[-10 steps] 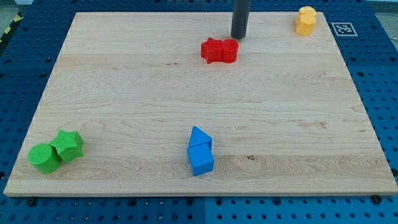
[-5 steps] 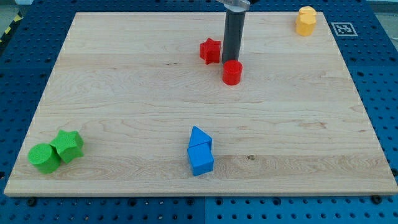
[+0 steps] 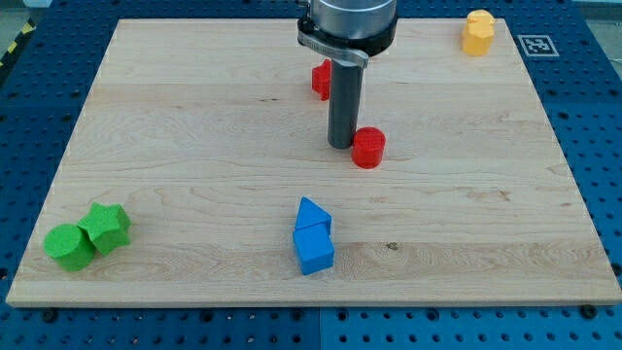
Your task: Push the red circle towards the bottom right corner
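Observation:
The red circle (image 3: 368,149) lies a little above the middle of the wooden board (image 3: 194,146). My tip (image 3: 341,145) stands just to the circle's left, touching or nearly touching its upper left side. The red star (image 3: 320,79) lies further up, partly hidden behind my rod.
A blue triangle (image 3: 312,215) and blue cube (image 3: 315,250) lie together at the lower middle. A green star (image 3: 108,227) and green circle (image 3: 68,247) sit at the lower left corner. A yellow block (image 3: 477,31) sits at the top right.
My tip has moved down the view, pushing the red circle away from the red star, downward and slightly right. The star stayed in place.

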Available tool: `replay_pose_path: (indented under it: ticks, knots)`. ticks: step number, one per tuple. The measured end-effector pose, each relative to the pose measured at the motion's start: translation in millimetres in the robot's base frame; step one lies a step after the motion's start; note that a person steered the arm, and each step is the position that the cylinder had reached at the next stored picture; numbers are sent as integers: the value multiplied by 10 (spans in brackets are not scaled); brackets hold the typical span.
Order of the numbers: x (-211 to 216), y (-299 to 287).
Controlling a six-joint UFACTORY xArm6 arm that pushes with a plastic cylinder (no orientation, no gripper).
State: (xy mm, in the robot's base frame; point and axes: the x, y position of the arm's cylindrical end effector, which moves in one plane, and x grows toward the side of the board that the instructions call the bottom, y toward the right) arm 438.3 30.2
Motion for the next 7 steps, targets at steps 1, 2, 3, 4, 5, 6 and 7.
replay_pose_path:
  ticks: [1, 2, 3, 4, 5, 6, 7]
  knots:
    - [124, 89]
    - [146, 319]
    - [143, 548]
    - [72, 702]
    - [70, 856]
    - [111, 1037]
    - [126, 1218]
